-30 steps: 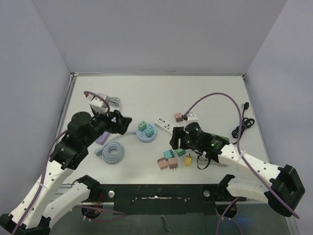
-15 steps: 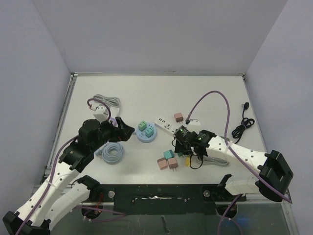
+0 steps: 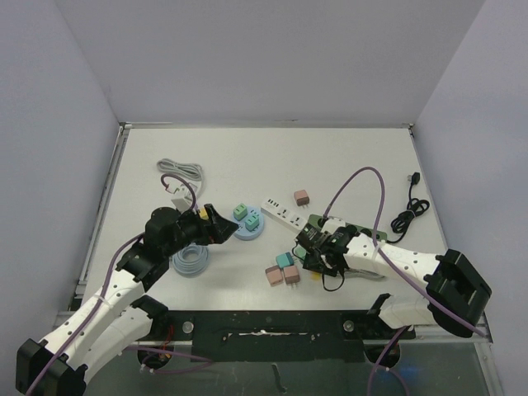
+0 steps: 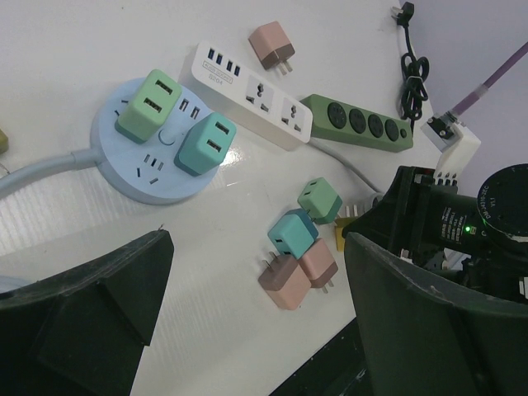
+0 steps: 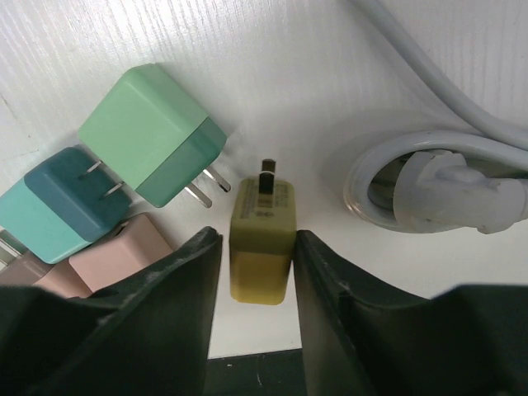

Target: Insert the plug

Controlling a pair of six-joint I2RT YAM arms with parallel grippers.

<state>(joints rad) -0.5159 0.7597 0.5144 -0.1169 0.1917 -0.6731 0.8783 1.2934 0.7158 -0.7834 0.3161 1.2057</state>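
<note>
A yellow plug (image 5: 262,247) lies on the white table with its prongs pointing away, beside a light green plug (image 5: 153,132). My right gripper (image 5: 257,235) is low over it, its jaws pressed close on both sides of the plug; in the top view the gripper (image 3: 317,264) hides the plug. My left gripper (image 3: 218,226) is open and empty, hovering just left of the round blue socket hub (image 3: 247,223), which holds two green plugs (image 4: 177,124). A white power strip (image 4: 252,92) and a green power strip (image 4: 355,124) lie behind.
Teal, pink and brown plugs (image 3: 283,269) lie clustered left of the right gripper. A lone pink plug (image 3: 301,197) lies farther back. A white coiled cord (image 5: 429,177) is at the right gripper's side. There is a black cable (image 3: 408,216) at right and a blue coiled cable (image 3: 190,260) under the left arm.
My right gripper moved down and nearer, closing around the yellow plug. My left arm swung right and nearer, toward the blue hub.
</note>
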